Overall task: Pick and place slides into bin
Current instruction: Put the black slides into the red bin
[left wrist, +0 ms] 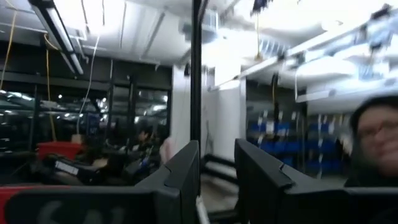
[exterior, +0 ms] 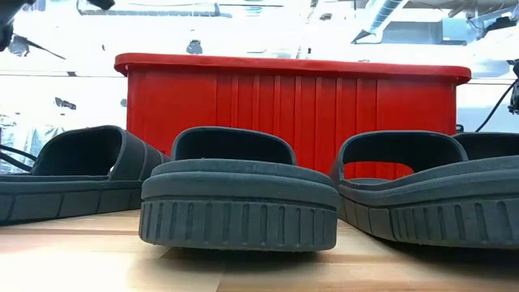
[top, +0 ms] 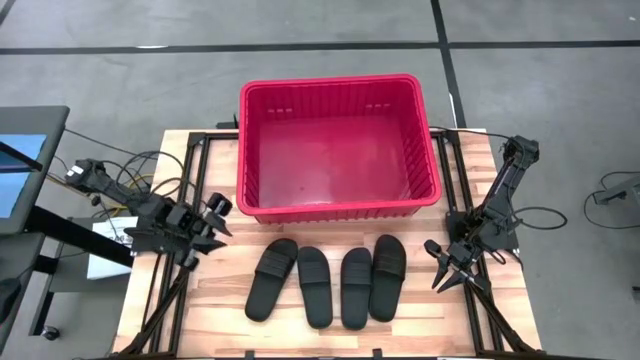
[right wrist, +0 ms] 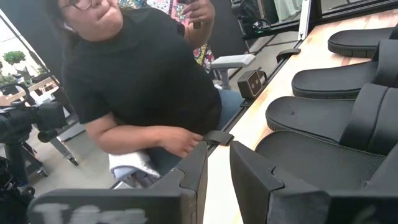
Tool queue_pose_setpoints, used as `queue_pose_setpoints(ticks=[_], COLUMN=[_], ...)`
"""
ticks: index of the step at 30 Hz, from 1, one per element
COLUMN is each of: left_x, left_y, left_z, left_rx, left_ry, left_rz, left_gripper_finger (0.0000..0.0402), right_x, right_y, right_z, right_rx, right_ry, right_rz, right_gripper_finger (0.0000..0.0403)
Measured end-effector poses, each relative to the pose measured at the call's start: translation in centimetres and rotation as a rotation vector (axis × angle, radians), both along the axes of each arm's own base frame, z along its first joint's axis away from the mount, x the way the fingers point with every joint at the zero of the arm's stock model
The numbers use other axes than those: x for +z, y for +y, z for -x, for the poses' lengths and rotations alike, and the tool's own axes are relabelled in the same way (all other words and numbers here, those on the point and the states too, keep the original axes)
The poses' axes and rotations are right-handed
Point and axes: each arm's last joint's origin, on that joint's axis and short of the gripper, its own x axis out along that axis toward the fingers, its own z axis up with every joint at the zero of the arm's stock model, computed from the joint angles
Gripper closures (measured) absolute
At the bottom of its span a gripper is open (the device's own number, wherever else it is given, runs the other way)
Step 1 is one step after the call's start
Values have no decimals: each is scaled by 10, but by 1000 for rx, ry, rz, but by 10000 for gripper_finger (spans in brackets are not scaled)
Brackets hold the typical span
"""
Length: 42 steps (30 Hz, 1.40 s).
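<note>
The red bin (top: pixel 339 150) sits at the far edge of the wooden table (top: pixel 410 320), centred between the two arms, and nothing lies inside it. In the low view its ribbed red front wall (exterior: pixel 292 113) rises behind the sandals.

All four black slides lie on the table just in front of the bin, side by side in a row near the middle of the near edge. The leftmost slide (top: pixel 271 279) is angled, its heel swung toward the left edge. The second slide (top: pixel 315 286) and third slide (top: pixel 356 287) lie close together, roughly straight. The fourth slide (top: pixel 387 277) touches or nearly touches the third on its right side. None of them touches the bin.

The left gripper (top: pixel 208 225) hovers over the left edge of the table, level with the near wall of the bin, well apart from the slides; its fingers (left wrist: pixel 261 180) stand slightly spread with a narrow gap, holding nothing.

The right gripper (top: pixel 443 268) sits at the right edge of the table, near the fourth slide but not touching it. Its fingers (right wrist: pixel 255 174) are a little apart and empty. Beyond the near edge a seated person in a black top (right wrist: pixel 143 81) shows in the right wrist view
</note>
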Motion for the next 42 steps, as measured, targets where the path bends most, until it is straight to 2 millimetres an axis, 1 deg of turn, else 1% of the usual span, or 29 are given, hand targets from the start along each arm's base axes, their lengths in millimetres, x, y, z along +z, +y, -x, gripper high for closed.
queue_pose_setpoints(ticks=[4, 7, 11, 14, 19, 22, 26, 30, 34, 38, 42], left_x=[9, 20, 34, 47, 53, 48, 35, 20, 12, 6, -3], left_y=[-10, -16, -22, -23, -27, -30, -36, -43, -49, -53, -59], left_z=[-21, -35, -49, -53, -59, -62, -67, -69, -71, -73, -77], left_rx=[36, 54, 72, 69, 26, -19, -69, -104, -169, -149, -98], left_ry=[73, 155, 390, 558, 828, 928, 1047, 1179, 1249, 1296, 1329], left_rz=[-121, -226, -320, -315, -216, -196, -182, -208, -206, -178, -201], left_gripper_finger=[308, 308, 308, 308, 308, 308, 308, 308, 308, 308, 308], right_x=[0, 0, 0, 0, 0, 0, 0, 0, 0, 0, 0], right_y=[0, 0, 0, 0, 0, 0, 0, 0, 0, 0, 0], right_z=[0, 0, 0, 0, 0, 0, 0, 0, 0, 0, 0], right_rx=[0, 0, 0, 0, 0, 0, 0, 0, 0, 0, 0], right_ry=[0, 0, 0, 0, 0, 0, 0, 0, 0, 0, 0], right_rz=[0, 0, 0, 0, 0, 0, 0, 0, 0, 0, 0], right_gripper_finger=[342, 342, 342, 342, 342, 342, 342, 342, 342, 342, 342])
